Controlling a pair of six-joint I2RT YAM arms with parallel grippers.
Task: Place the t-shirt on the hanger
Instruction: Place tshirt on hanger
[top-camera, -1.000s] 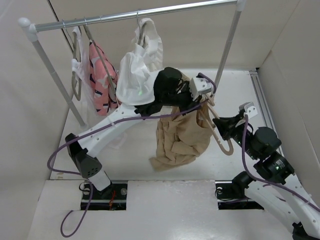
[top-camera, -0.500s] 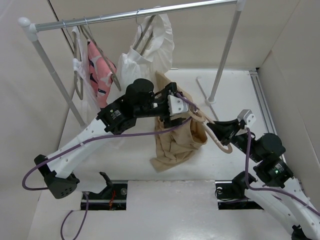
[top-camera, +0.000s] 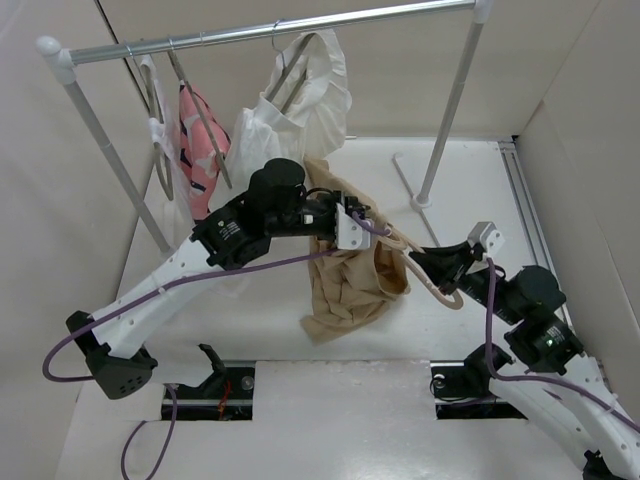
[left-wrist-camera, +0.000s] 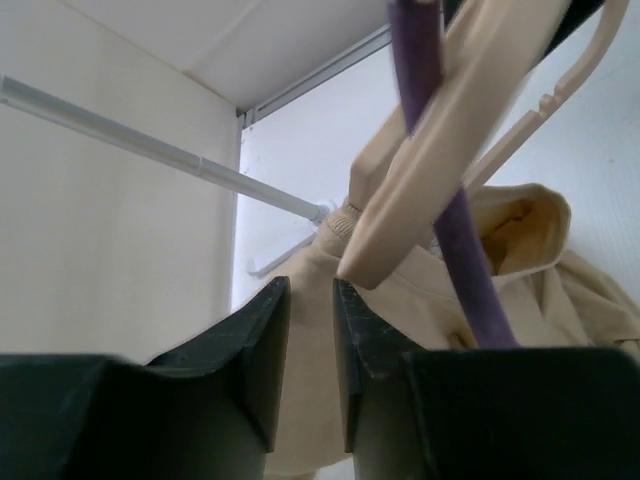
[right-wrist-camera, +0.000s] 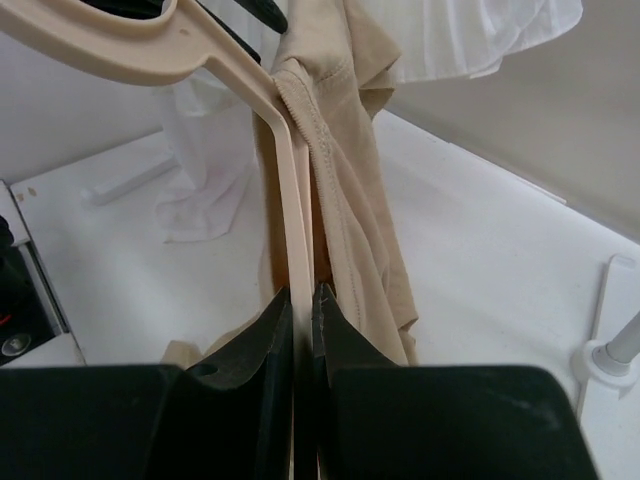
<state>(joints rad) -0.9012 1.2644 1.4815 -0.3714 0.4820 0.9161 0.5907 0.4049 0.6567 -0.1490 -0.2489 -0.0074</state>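
– Tan cloth at the centre of the overhead view, is that the t-shirt (top-camera: 345, 290)?
– Yes. It hangs bunched and crumpled, its top up against the left gripper (left-wrist-camera: 310, 300), its lower end at lower centre.
– And the hanger (right-wrist-camera: 150, 45)?
– Just right of the shirt, low right of centre. From the right wrist, a stitched edge of the shirt lies against its slanting arm.
– Who holds it?
– The right gripper (right-wrist-camera: 303, 300): its fingers are pressed together on the hanger's thin bar.
– The left one?
– Fingers close, with a narrow slit between them and tan showing through. I cannot tell if cloth is pinched there. A purple cable (left-wrist-camera: 470, 270) crosses in front of the hanger.
– Behind?
– A white garment (top-camera: 300, 110) and a pink patterned garment (top-camera: 200, 150) hang from the rail (top-camera: 400, 14), upper left.
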